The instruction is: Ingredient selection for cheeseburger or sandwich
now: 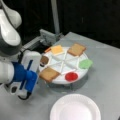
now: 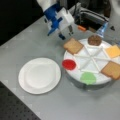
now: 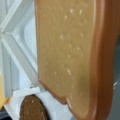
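End effector: the white and blue end effector (image 1: 37, 75) is hovering at a front view's left, just beside the near toast; in a front view (image 2: 65, 34) it is hanging above the bench just off the tray's top-left edge. Its jaws are parted wide, and it does not appear to be carrying anything.

Near toast: the brown square toy toast slice (image 1: 49, 74) is lying on the tray's left rim, overhanging it a little; it is filling most of the wrist view (image 3: 67, 55), so it is the piece the end effector is nearest to.

Patty: the dark brown round toy patty (image 2: 95, 40) is sitting in its own compartment next to that toast; its edge is peeking into the wrist view (image 3: 31, 108) at the bottom.

Cheese: the yellow square toy cheese piece (image 1: 57, 49) is resting in a tray compartment.

Tray: the round white divided tray (image 1: 62, 65) is standing on the grey bench (image 1: 105, 80), carrying all six pieces.

Red piece: the flat red disc (image 1: 71, 76) is lying at the tray's near edge.

Far toast: the second brown toast square (image 1: 76, 49) is lying on the tray's far side.

Leaf: the green leaf-shaped piece (image 1: 85, 64) is resting on the tray's right rim.

Plate: the white paper plate (image 1: 75, 108) is sitting on the bench near the tray, with nothing on it.

Progress: judging by this, no stack is forming yet; every ingredient is waiting on the tray, so the selection is at its very start.
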